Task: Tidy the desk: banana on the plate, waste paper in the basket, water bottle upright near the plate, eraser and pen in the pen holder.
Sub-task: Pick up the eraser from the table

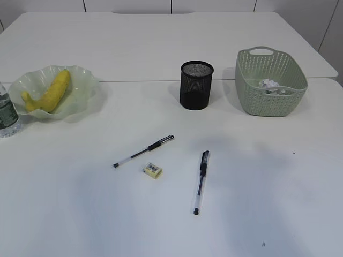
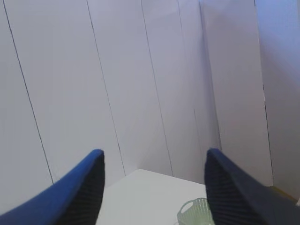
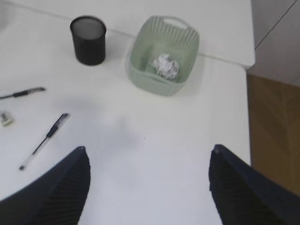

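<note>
Two pens [image 1: 144,151] [image 1: 201,181] and the eraser [image 1: 153,170] remain loose on the table [image 1: 268,176]; banana, paper, bottle look sorted. Both jaws released, holding nothing. Next: grab one, drop it in the holder [image 1: 196,85].

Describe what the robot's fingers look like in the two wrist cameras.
Left gripper: two broad, tapering dark grey-blue fingers, smooth and blurred. Right gripper: the same shape, its fingers darker navy, also smooth and blurred. No cables or markings show; the arms themselves are out of view.
</note>
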Tool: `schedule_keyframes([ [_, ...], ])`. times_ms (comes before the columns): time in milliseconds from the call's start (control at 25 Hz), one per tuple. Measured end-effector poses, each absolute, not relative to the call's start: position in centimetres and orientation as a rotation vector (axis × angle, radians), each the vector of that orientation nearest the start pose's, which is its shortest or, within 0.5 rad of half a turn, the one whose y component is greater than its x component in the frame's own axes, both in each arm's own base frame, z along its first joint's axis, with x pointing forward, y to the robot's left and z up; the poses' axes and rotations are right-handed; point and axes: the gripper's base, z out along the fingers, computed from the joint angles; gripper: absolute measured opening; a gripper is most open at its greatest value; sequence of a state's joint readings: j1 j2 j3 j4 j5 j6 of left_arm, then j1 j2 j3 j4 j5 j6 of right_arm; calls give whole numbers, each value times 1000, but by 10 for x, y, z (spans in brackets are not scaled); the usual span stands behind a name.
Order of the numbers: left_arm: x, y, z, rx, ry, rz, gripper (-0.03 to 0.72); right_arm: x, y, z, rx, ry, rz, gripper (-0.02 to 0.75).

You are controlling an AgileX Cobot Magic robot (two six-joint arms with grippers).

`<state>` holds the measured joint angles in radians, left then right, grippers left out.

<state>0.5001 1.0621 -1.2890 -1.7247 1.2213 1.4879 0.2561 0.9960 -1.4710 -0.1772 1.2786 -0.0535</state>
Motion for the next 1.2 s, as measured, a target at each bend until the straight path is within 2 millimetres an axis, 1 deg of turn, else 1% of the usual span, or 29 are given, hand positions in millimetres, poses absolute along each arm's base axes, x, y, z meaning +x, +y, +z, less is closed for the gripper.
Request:
schedule_keyframes([
  [40,173,-2,510,615,1195,-512,469,149,25,465,-333,2284,-97,588],
  [160,167,-6,511,636,1197,-487,465,155,33,446,-356,2339,-6,588],
  [320,163,-8,512,650,1196,-476,464,160,42,432,-369,2380,95,587],
  [440,161,-9,513,652,1193,-474,464,167,46,424,-373,2401,127,588],
  [560,161,-9,513,653,1193,-475,464,170,47,419,-371,2397,135,587],
  [840,160,-9,514,645,1178,-487,445,174,51,421,-358,2345,181,587],
  [1000,166,-4,510,611,1239,-403,443,176,57,420,-352,2346,260,587],
  [1120,172,-2,507,573,1289,-349,443,185,64,414,-348,2383,326,587],
  [1200,175,-3,504,574,1326,-323,443,195,68,407,-346,2419,354,587],
])
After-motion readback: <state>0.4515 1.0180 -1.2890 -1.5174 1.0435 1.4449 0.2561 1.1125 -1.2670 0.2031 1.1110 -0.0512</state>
